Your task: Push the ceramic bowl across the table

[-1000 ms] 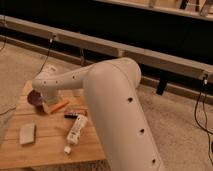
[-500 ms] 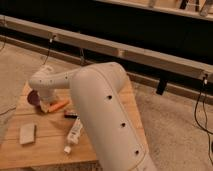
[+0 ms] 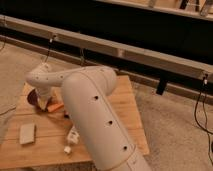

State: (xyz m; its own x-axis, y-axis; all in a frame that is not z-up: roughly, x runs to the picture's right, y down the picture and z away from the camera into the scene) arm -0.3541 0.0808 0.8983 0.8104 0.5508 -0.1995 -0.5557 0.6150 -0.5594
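1. Gripper (image 3: 44, 101) – low over the far-left part of the table (image 3: 126, 111), at the end of the big white arm (image 3: 92, 107).
2. Its grip: cannot tell, wide or narrow.
3. Ceramic bowl (image 3: 33, 96) – dark maroon, near the far-left corner, just left of the gripper; contact unclear.
4. Orange carrot-like object (image 3: 55, 106) just right of the gripper.
5. Beige sponge (image 3: 27, 133) nearer on the left; white tube (image 3: 73, 136) right of it.
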